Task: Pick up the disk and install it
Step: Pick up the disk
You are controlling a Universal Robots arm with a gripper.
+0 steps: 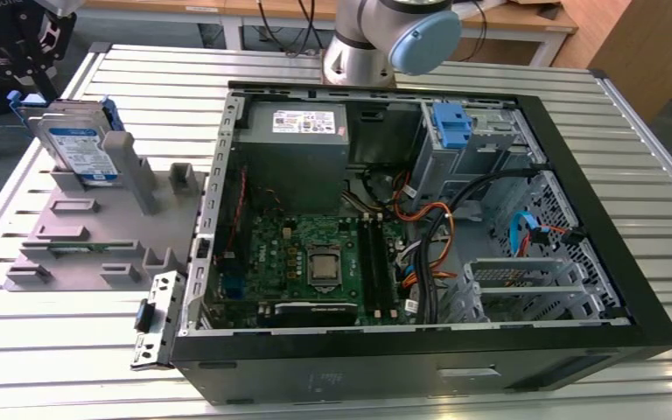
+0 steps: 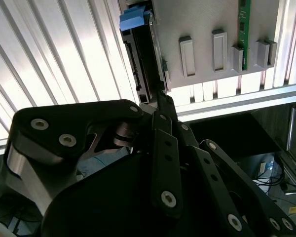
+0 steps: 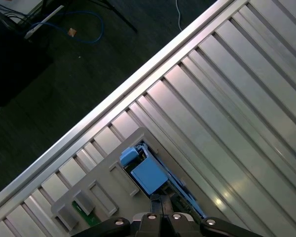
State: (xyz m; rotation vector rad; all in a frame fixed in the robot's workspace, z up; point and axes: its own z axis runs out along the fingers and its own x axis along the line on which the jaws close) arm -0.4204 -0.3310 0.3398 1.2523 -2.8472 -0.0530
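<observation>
Exterior view: disk (image 1: 80, 144) upright in the grey rack (image 1: 80, 232) on the bench (image 1: 56, 350), not yet lifted or installed; tool (image 1: 32, 86) at its top edge, grip impossible to tell.

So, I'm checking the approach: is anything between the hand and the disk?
Nothing visible does. The hand is right at the edge of the disk, which stands upright in the grey holder.

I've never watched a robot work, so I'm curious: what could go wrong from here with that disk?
The disk stands upright in a slot of the grey holder, with the gripper at its top edge; a tilted lift might jam it. Loose cables crowd the open computer case and could snag it.
</observation>
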